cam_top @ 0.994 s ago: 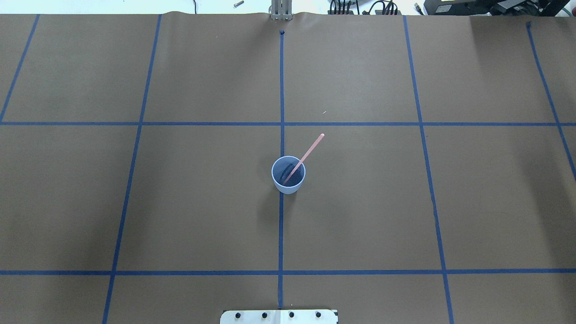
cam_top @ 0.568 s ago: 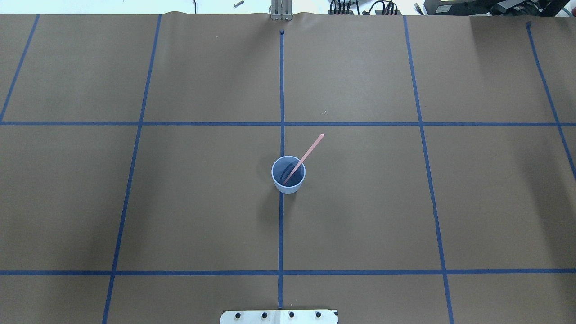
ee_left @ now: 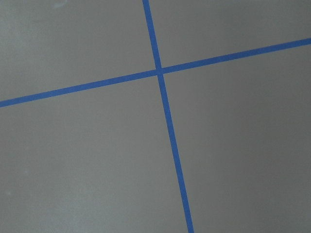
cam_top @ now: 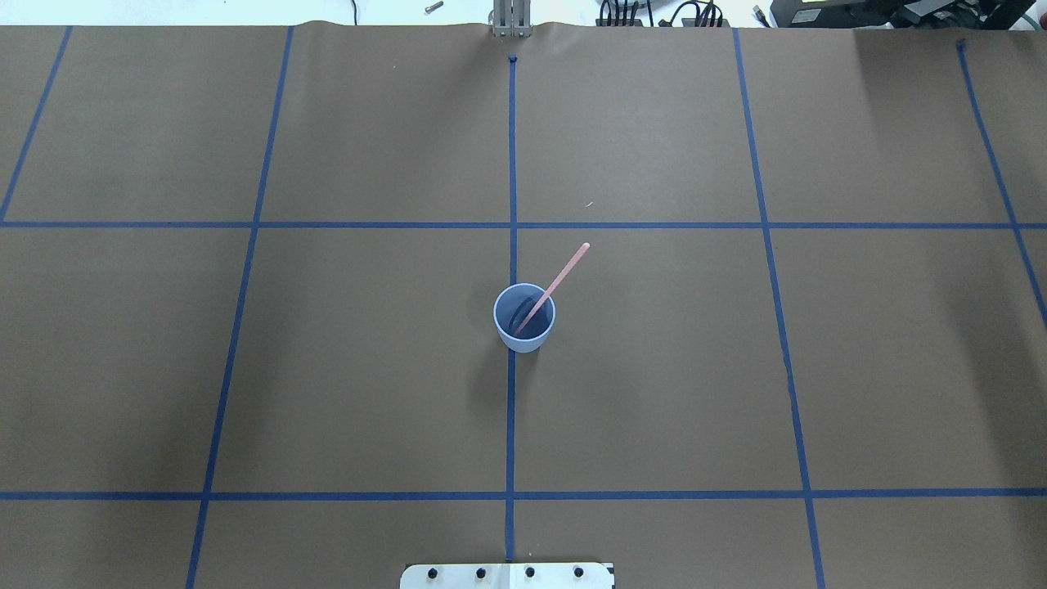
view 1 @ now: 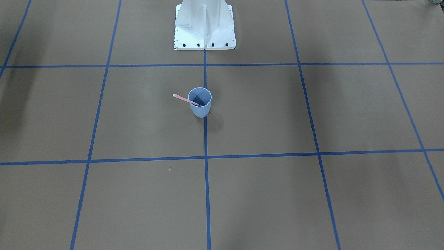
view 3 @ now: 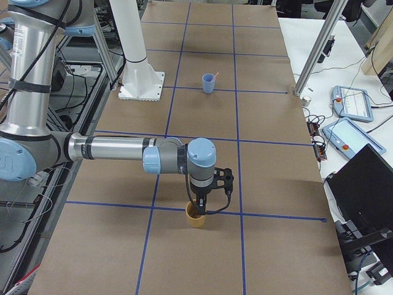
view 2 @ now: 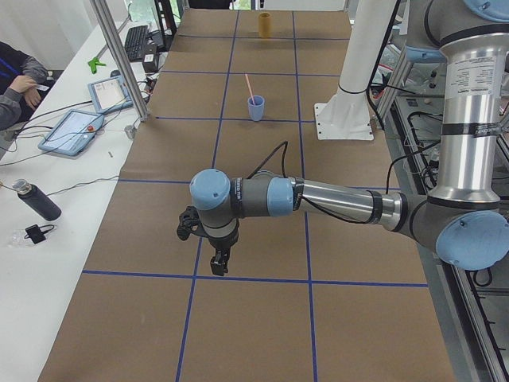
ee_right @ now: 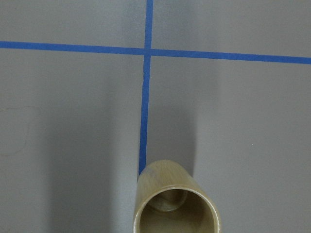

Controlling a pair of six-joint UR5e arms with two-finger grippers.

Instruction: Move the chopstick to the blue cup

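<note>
Chopstick [cam_top: 560, 278]: likely light, stiff, slippery; leans in cup [cam_top: 523, 343], worktop centre; grip free upper end. Left claw [view 2: 216, 263], right claw [view 3: 207, 206]: opening cannot be told.

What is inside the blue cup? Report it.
A pink chopstick leans in the blue cup, its upper end sticking out over the rim. Nothing else shows inside, though the shaded floor is hard to read.
</note>
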